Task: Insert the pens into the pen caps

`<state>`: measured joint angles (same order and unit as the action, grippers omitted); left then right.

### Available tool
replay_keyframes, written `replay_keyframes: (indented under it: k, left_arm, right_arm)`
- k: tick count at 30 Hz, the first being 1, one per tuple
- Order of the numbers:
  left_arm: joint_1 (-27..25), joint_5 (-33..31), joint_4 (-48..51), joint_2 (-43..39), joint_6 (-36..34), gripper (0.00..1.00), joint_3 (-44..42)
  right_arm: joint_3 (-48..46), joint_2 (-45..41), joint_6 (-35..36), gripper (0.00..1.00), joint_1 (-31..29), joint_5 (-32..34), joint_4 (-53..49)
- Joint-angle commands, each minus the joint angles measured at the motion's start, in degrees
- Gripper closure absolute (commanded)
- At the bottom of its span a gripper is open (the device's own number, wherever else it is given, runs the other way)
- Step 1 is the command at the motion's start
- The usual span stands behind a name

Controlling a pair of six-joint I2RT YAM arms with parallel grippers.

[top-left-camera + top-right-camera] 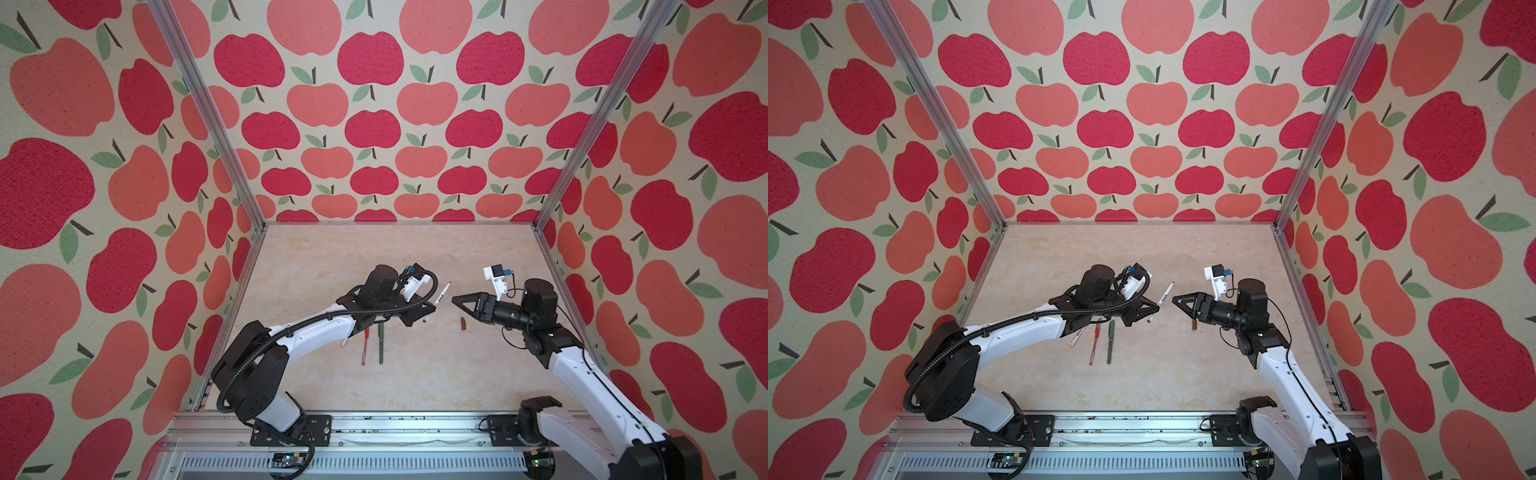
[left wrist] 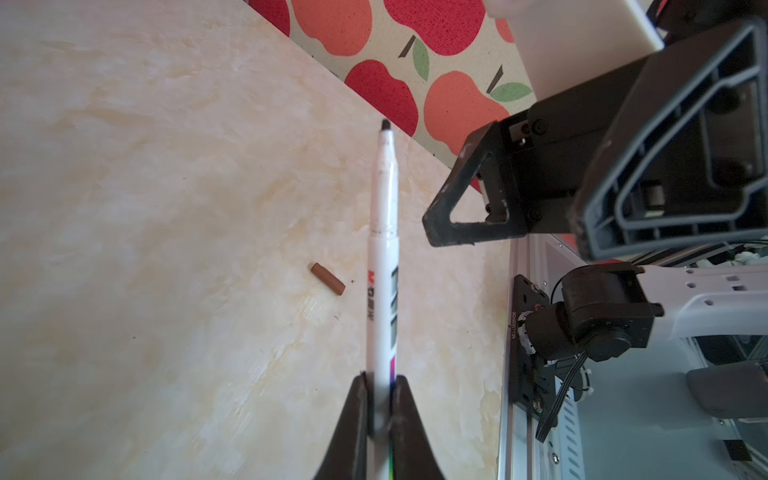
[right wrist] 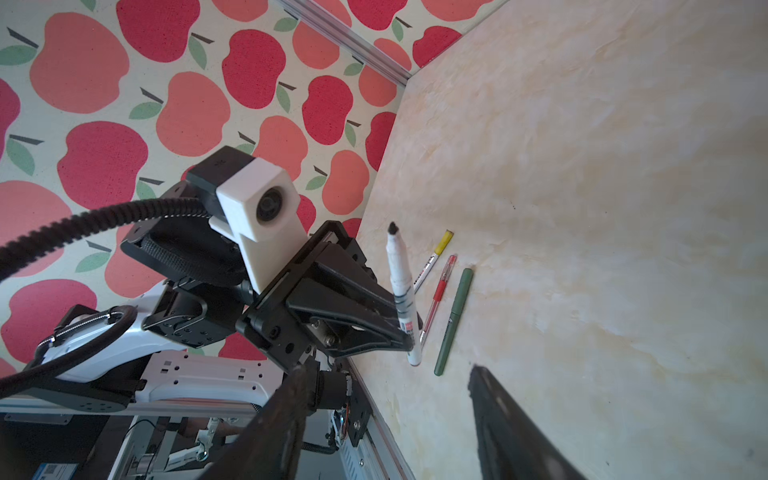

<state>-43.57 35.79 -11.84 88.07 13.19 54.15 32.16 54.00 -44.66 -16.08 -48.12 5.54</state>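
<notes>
**Item:** white pen (image 2: pixel 384 249), dark tip bare, held aloft, clamped in left end effector (image 2: pixel 380 382).
**Right end effector** (image 1: pixel 459 301): jaws apart, empty.
**Brown cap** (image 2: pixel 328 279): lying flat on worktop (image 1: pixel 374 257), near the right end effector.
**Risks:** cap may roll or skid when pinched; pen tip may miss its narrow bore.
**Surface:** smooth, cream, marble-look.
**Surround:** apple-print walls (image 1: pixel 374 124).

The white pen (image 1: pixel 444 293), its dark tip bare, is clamped in the left gripper (image 2: pixel 380 386) and points toward 1 o'clock in both top views. The brown cap (image 1: pixel 463 323) lies alone on the tabletop (image 1: pixel 374 249) at the pen's 4 o'clock. At its 8 o'clock, the yellow-capped pen (image 3: pixel 432 262), red pen (image 1: pixel 365 347) and green pen (image 1: pixel 380 343) lie side by side, capped.
</notes>
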Motion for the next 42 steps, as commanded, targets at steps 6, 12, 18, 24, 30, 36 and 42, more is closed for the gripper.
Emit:
replay_keyframes:
  k: [6, 12, 18, 24, 30, 36, 42]
  left_arm:
    - [-0.1, 3.8, -8.2, -1.4, 8.0, 0.94, -2.3]
    - [-1.0, 3.6, -7.4, -1.5, 7.5, 0.94, -2.1]
    - [-1.3, 2.5, -7.2, -1.4, 6.9, 0.94, -2.3]
    - [-1.4, 1.7, -8.6, -1.1, 7.5, 0.94, -2.4]
    - [-1.5, 1.7, -9.4, -0.2, 7.6, 0.95, -1.5]
    - [-1.9, 1.7, -9.7, 0.9, 7.5, 0.95, -0.8]
    - [-2.0, 3.1, -10.3, 1.1, 7.4, 0.68, -1.0]
  right_arm:
    - [1.4, 5.1, 1.4, 0.39, -3.1, 0.9, 7.9]
    - [1.7, 8.2, 0.1, 0.43, -3.6, 2.1, 13.6]
    - [2.8, 10.8, -0.6, 0.52, -3.8, 2.5, 16.4]
    - [3.2, 11.2, -0.9, 0.69, -4.2, 2.8, 17.0]
    - [2.9, 10.8, -0.9, 0.87, -4.7, 3.6, 17.0]
    - [2.6, 11.0, -1.0, 0.99, -5.0, 4.3, 17.5]
    - [3.2, 10.6, -1.2, 1.00, -5.1, 4.5, 17.4]
